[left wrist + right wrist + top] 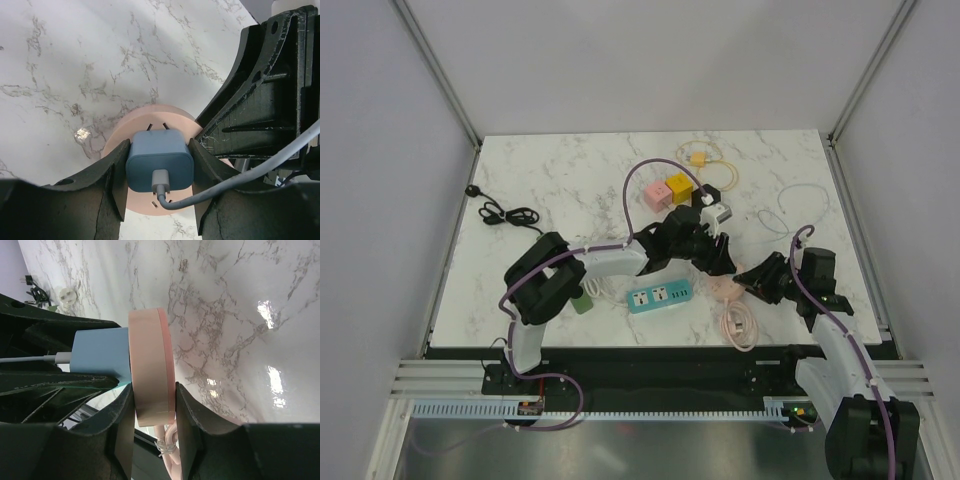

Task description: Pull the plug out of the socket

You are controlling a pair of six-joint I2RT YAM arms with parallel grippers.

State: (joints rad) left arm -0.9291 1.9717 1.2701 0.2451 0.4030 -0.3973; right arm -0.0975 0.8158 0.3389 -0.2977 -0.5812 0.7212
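The plug [159, 161] is a blue charger block with a grey cable [250, 175] running out of its back. It sits in the round pink socket [150, 117], held above the marble table. My left gripper [159, 172] is shut on the plug, one finger pressed against each side. My right gripper [154, 415] is shut on the socket [150, 370], clamping the disc's front and back faces at its lower edge. In the right wrist view the plug [100, 352] stands against the socket's face. From above, the left gripper [715, 255] and the right gripper [745, 282] meet at the socket [723, 288].
A teal power strip [660, 296] lies near the front edge, with a coiled pink cable [740, 325] to its right. Pink [657, 193] and yellow [679, 186] cube adapters and a black adapter [718, 212] sit behind the grippers. A black cable [505, 212] lies far left.
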